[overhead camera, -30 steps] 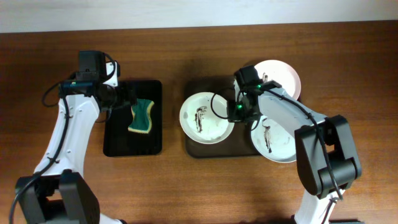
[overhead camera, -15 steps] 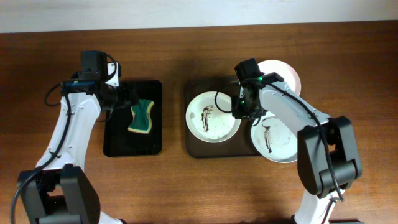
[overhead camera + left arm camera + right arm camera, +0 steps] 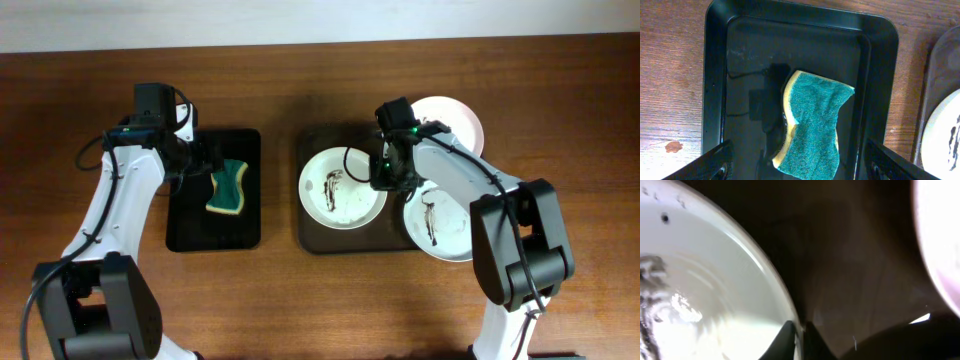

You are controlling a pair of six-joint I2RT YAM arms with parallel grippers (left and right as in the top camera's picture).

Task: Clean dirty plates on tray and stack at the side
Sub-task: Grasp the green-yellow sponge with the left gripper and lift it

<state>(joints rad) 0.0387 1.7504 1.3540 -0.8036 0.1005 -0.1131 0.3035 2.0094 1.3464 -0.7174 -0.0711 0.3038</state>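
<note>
Three white plates lie on the dark brown tray (image 3: pixel 312 236). The left plate (image 3: pixel 338 195) has dark smears; my right gripper (image 3: pixel 381 181) is shut on its right rim, which shows in the right wrist view (image 3: pixel 771 275) pinched between the fingers (image 3: pixel 801 332). A second smeared plate (image 3: pixel 448 228) sits at front right. A third plate (image 3: pixel 455 118) lies at the back right, partly under the arm. My left gripper (image 3: pixel 205 165) is open above a green-and-yellow sponge (image 3: pixel 812 125), fingers on either side of it (image 3: pixel 797 167).
The sponge (image 3: pixel 228 187) lies in a smaller black tray (image 3: pixel 187 228) left of the brown tray. Bare wooden table surrounds both trays. A small stain (image 3: pixel 673 146) marks the wood left of the black tray.
My right gripper moved the left plate a little to the right, further onto the brown tray, then held still. My left arm shifted slightly down over the sponge.
</note>
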